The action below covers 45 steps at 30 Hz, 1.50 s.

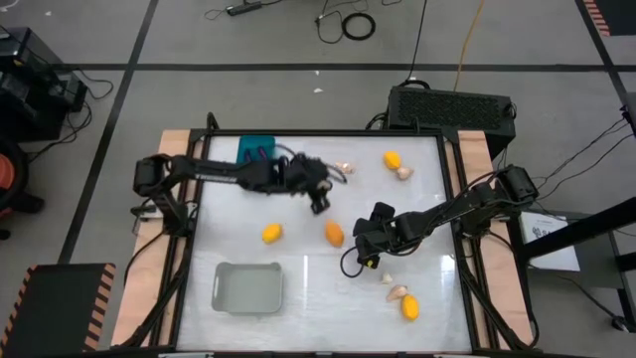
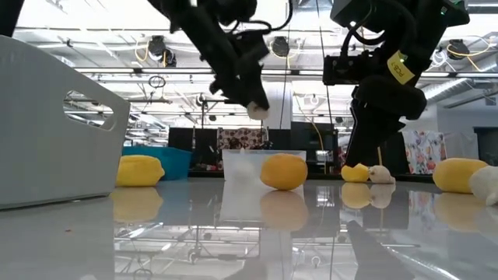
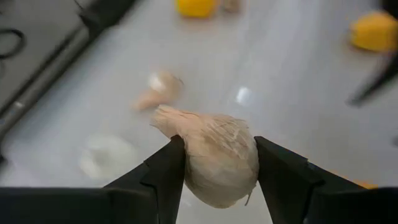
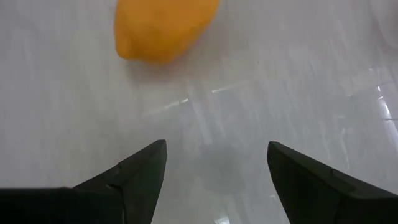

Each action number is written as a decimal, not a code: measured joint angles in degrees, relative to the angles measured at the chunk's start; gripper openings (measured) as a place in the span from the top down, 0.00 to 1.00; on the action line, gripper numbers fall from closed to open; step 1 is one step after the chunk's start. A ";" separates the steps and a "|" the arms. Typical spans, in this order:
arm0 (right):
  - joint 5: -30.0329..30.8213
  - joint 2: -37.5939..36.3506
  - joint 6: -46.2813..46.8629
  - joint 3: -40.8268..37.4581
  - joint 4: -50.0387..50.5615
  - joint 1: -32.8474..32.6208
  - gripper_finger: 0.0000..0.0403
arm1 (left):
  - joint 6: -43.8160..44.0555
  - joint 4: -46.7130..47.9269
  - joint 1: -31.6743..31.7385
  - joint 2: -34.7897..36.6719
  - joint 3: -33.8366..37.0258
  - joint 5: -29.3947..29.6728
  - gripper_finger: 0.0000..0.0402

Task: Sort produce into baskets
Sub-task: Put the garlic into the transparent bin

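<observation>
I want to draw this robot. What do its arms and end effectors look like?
Both arms are dark, nearly black, built from chunky jointed links. The left arm has pale lettering along one link. The right arm carries a black cable looping under it and a small yellow sticker near the wrist. Each end effector, left and right, ends in two flat, dark, wedge-shaped fingers.

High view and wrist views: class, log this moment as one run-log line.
left gripper: jaws shut on garlic bulb, lifted | right gripper: jaws open, empty, near lemon | grey basket: empty
</observation>
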<state>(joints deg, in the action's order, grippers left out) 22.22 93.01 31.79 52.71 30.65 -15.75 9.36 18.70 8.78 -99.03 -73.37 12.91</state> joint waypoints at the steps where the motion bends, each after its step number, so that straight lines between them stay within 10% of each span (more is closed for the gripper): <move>1: 0.00 0.00 0.00 0.00 -0.08 0.00 0.33 | -1.42 -2.14 1.75 -0.72 0.03 -0.01 0.54; 20: -0.71 0.02 0.40 0.00 0.87 -0.11 0.33 | -2.33 -12.94 14.99 -6.62 0.09 -3.58 0.29; 35: 0.32 -0.23 -9.29 10.27 33.12 11.00 0.33 | -5.26 8.40 13.18 14.07 0.84 1.40 0.28; 45: 0.59 -8.87 -17.57 9.67 34.18 27.82 0.33 | -0.04 -14.97 7.13 36.66 28.22 6.90 0.28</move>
<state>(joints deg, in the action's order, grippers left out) 22.81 84.14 14.22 62.38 64.83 12.07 9.32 3.74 15.92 -62.38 -45.15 19.81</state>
